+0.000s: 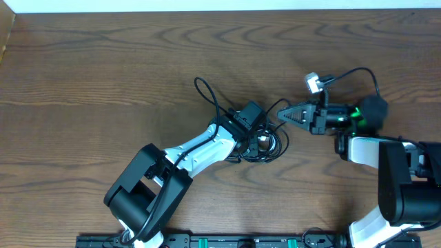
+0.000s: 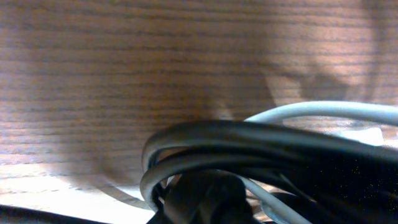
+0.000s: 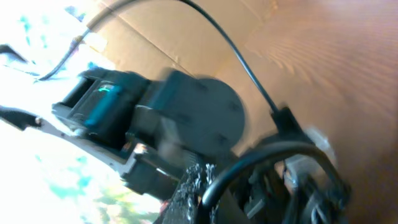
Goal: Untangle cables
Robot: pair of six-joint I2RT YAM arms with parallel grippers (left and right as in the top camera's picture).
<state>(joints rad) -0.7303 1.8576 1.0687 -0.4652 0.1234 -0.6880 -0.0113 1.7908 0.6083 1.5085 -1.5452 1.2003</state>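
Note:
The cables (image 1: 265,146) lie as a loose bundle of thin black loops at mid-table. My left gripper (image 1: 258,140) is down in the bundle. In the left wrist view, black cables (image 2: 249,140) and a white cable (image 2: 323,111) curve tightly round a dark mass (image 2: 205,199) at the jaws, which look closed on the black strands. My right gripper (image 1: 282,114) points left at the bundle's right edge. In the blurred right wrist view a black cable (image 3: 249,165) crosses its textured fingers (image 3: 202,183), which look shut on it.
The brown wood table (image 1: 103,69) stretches left and back. The right arm's body (image 1: 400,179) fills the right front corner. Its own thicker black wire (image 1: 358,72) arcs above the wrist to a small white camera block (image 1: 313,83). A rail (image 1: 207,241) runs along the front edge.

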